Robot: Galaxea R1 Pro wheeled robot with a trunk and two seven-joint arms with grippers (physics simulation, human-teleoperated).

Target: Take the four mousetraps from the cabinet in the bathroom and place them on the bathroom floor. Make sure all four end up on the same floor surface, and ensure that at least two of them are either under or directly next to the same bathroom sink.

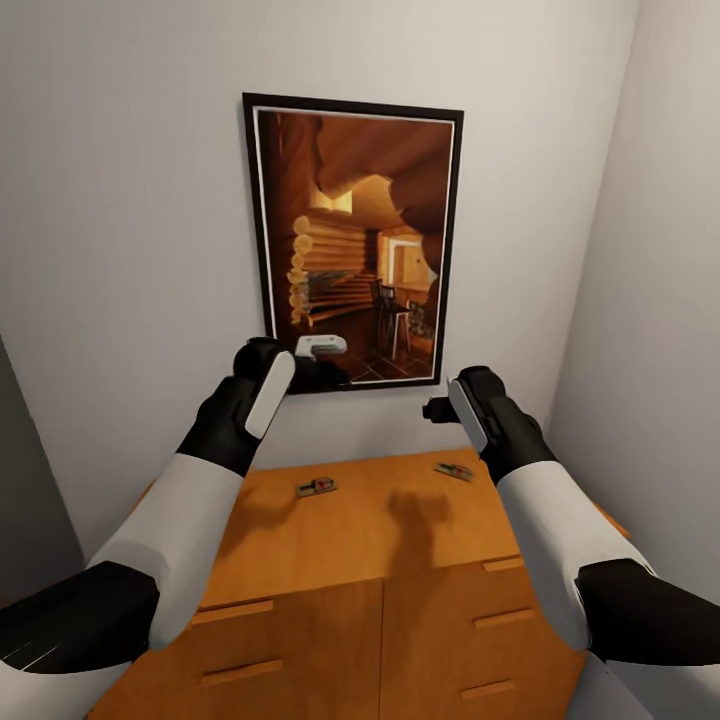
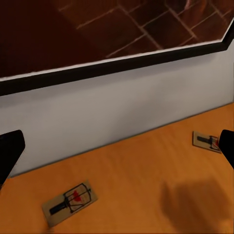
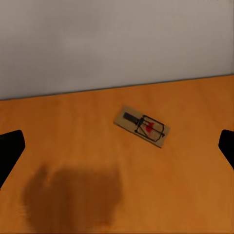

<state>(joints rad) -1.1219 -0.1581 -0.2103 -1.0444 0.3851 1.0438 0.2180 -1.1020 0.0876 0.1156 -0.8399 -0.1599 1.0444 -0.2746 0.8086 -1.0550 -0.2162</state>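
Note:
Two mousetraps lie flat on top of the orange-brown cabinet (image 1: 350, 540). One mousetrap (image 1: 316, 487) sits near the middle of the top, the other mousetrap (image 1: 454, 470) toward its right rear. My left gripper (image 1: 325, 372) hovers high above the cabinet's back edge, in front of the wall. In the left wrist view both traps show, one close (image 2: 69, 202) and one farther off (image 2: 207, 141), and the left gripper (image 2: 117, 146) is open and empty. My right gripper (image 1: 434, 409) hangs above the right trap (image 3: 143, 126), also open (image 3: 117, 146) with nothing in it.
A large framed picture (image 1: 352, 240) of a log interior hangs on the white wall right behind the cabinet. A side wall (image 1: 660, 300) closes in at the right. Drawer fronts with bar handles (image 1: 232, 612) face me below the top.

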